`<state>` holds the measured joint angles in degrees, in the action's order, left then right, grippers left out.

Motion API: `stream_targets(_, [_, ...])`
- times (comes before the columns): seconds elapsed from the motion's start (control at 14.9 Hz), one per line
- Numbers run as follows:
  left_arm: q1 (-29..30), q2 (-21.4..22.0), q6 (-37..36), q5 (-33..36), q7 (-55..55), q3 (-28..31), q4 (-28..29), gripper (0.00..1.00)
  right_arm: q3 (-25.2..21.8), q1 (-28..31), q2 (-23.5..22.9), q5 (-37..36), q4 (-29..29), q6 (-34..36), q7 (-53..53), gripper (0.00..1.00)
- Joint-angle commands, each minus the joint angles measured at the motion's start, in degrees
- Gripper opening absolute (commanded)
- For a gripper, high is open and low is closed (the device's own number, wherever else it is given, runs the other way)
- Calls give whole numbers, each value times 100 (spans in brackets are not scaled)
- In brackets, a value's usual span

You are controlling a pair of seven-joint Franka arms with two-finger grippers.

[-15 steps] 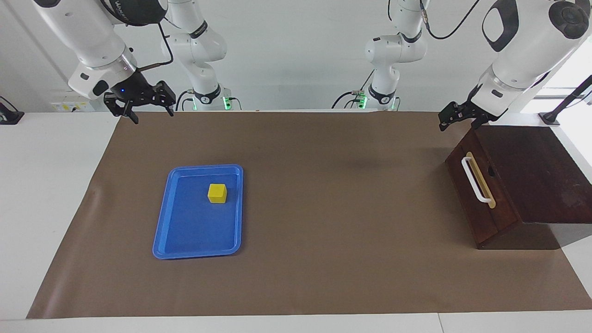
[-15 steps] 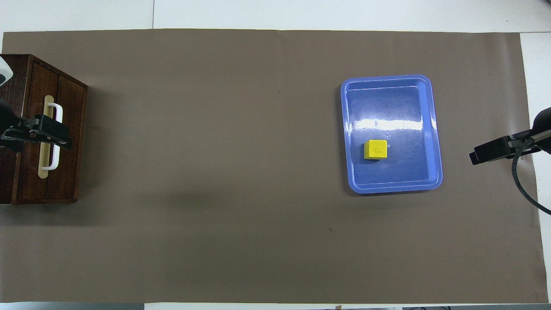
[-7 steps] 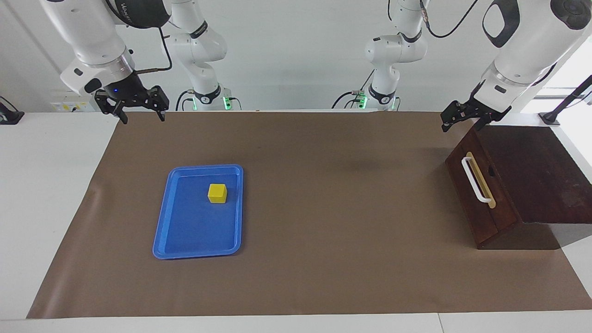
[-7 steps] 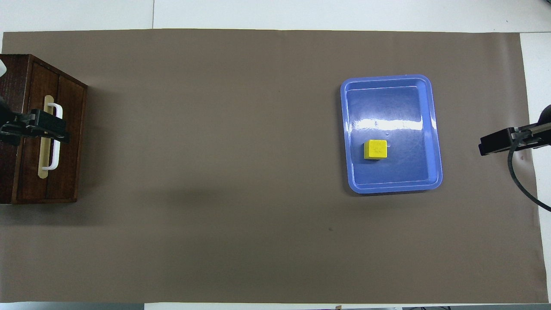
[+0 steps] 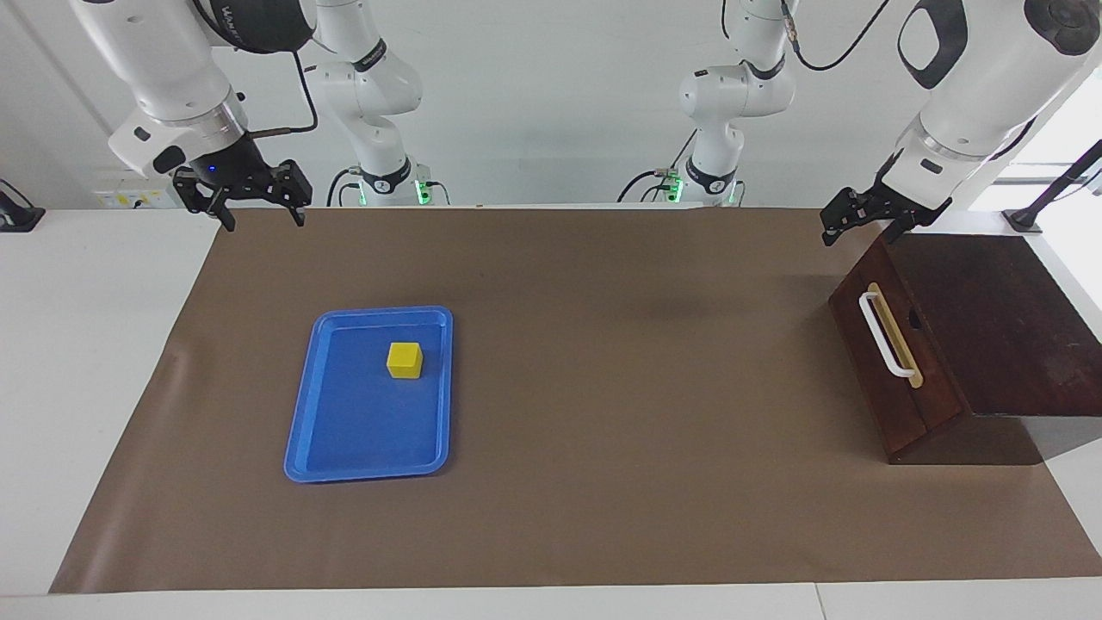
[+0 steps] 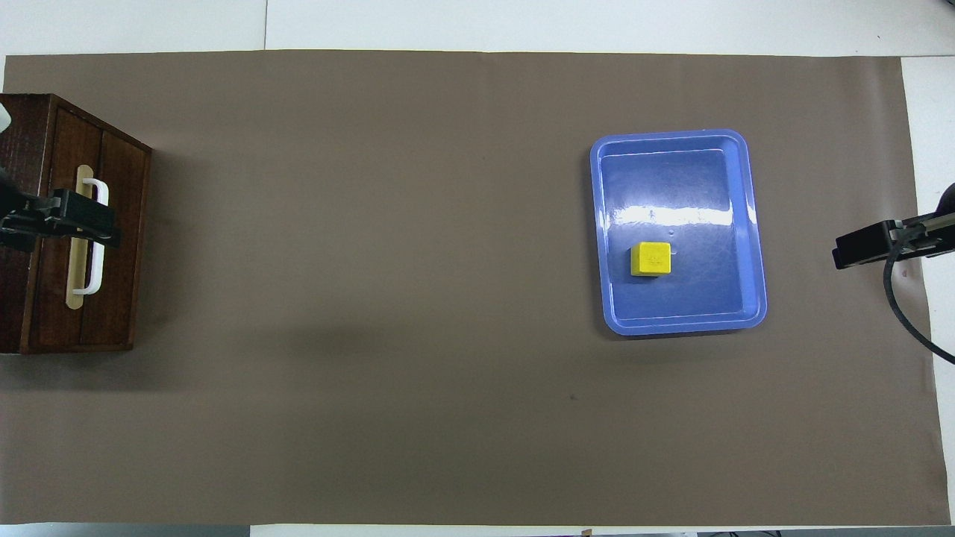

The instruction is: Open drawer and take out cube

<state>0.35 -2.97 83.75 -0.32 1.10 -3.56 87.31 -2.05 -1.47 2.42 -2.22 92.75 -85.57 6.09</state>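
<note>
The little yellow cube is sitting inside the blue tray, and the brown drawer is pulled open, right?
Not quite. The drawer is shut: in the facing view its front sits flush with the dark wooden box, and no pale inside shows. The rest is right: the yellow cube does sit inside the blue tray, toward the right arm's end of the table.

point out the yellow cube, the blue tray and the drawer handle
yellow cube (image 5: 404, 359), facing view, front face
blue tray (image 5: 344, 448), facing view, bare floor
drawer handle (image 5: 884, 336), facing view, middle of the white bar
</note>
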Motion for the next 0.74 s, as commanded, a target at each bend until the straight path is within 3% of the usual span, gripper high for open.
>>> stream_targets(0.0, [-17,138,168,-20,-75,22,190,100,29,112,30,73,33,14,103,100])
stream_targets(0.67, [-35,138,265,-20,-57,13,190,100,-6,121,48,354,77,6,111,100])
